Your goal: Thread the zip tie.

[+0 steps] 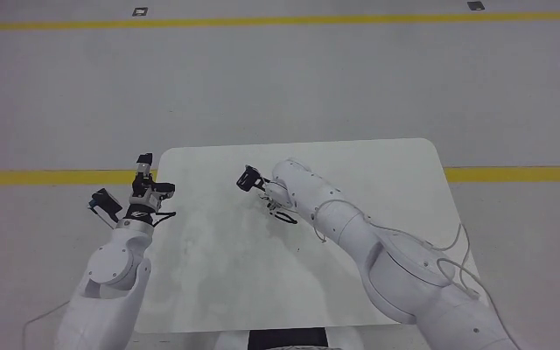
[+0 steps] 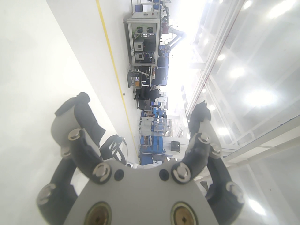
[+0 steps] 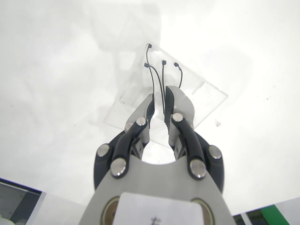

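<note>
Your right gripper (image 3: pixel 159 105), narrow at the table's 11 o'clock, straddles crowded zip ties (image 3: pixel 161 76); closing could pinch two. Left gripper (image 2: pixel 141 103) gapes wide, empty.

White table (image 1: pixel 376 175), yellow floor line (image 1: pixel 262 19)

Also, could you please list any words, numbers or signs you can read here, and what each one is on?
None can be read.
White label at the base of the right hand: a dark mark, cut off by the picture's edge.
Two dark floor markers: too small.
Cabinet in the room behind: too blurred.
</note>
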You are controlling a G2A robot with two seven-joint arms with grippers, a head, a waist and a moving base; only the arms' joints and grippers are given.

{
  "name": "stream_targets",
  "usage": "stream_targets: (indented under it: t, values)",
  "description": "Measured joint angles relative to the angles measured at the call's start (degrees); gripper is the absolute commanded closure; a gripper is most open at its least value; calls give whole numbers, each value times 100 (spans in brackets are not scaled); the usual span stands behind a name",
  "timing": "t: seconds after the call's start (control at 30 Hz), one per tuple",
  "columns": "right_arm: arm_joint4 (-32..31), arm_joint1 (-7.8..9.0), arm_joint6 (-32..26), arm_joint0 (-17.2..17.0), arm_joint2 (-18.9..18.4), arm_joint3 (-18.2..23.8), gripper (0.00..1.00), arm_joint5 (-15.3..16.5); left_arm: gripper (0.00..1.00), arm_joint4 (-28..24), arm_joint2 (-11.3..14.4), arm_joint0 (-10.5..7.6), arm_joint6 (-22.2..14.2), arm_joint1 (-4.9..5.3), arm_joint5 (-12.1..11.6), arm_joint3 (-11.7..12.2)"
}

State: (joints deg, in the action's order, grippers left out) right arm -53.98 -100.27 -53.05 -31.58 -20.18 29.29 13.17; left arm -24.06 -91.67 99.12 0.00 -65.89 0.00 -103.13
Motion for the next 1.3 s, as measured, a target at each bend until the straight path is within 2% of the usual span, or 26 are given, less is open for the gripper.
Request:
stream_targets:
  t: [0.3, 0.5, 0.53, 0.57, 0.77, 1.0, 1.3]
  values:
    - [-19, -192, 49, 22, -25, -379, 85, 119, 0, 0, 0, 0, 0, 0, 0, 0]
    - [-9, -299, 72, 54, -60, -618, 92, 195, 0, 0, 0, 0, 0, 0, 0, 0]
    - [-12, -314, 77, 57, -64, -651, 94, 202, 0, 0, 0, 0, 0, 0, 0, 0]
    - [-17, -333, 83, 61, -69, -695, 100, 210, 0, 0, 0, 0, 0, 0, 0, 0]
    - [-56, -417, 88, 109, -97, -883, 100, 226, 0, 0, 0, 0, 0, 0, 0, 0]
    - [-61, -448, 33, 283, -193, -963, 100, 261, 0, 0, 0, 0, 0, 0, 0, 0]
    - [-70, -372, -81, 403, -344, -850, 100, 454, 0, 0, 0, 0, 0, 0, 0, 0]
